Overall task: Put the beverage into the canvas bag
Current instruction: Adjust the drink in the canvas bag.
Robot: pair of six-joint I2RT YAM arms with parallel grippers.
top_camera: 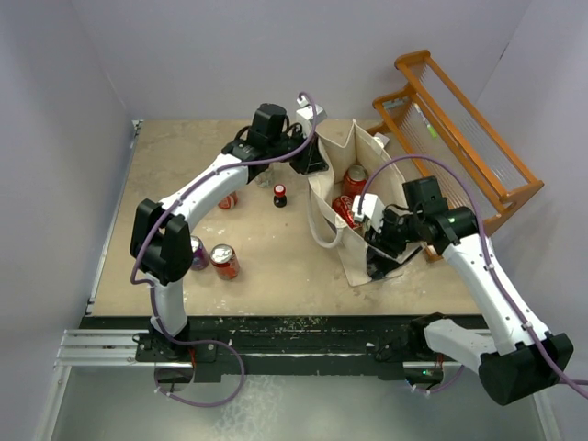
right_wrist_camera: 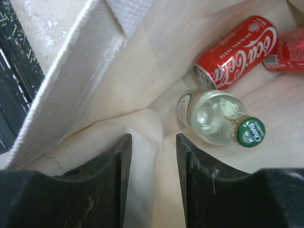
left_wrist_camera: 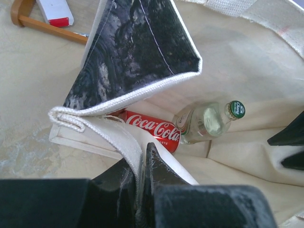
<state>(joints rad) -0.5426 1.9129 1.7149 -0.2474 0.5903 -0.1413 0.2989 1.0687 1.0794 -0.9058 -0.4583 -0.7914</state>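
The cream canvas bag [top_camera: 342,241] stands open right of centre. My left gripper [top_camera: 315,158] is shut on the bag's upper rim [left_wrist_camera: 124,151] and holds that side up. My right gripper [top_camera: 375,241] is open and empty, with its fingers inside the bag's near end [right_wrist_camera: 152,137]. Inside the bag lie a clear glass bottle with a green cap [right_wrist_camera: 216,116], a red Coca-Cola can [right_wrist_camera: 237,52] and a second red can [right_wrist_camera: 289,50]. The bottle [left_wrist_camera: 206,121] and a Coca-Cola can [left_wrist_camera: 152,128] also show in the left wrist view, under the bag's black end panel [left_wrist_camera: 137,52].
On the table left of the bag stand a small dark bottle with a red cap [top_camera: 279,195], a red can [top_camera: 224,261], a purple can [top_camera: 198,253] and another can [top_camera: 228,199] under the left arm. The orange wooden rack [top_camera: 459,138] stands at the back right.
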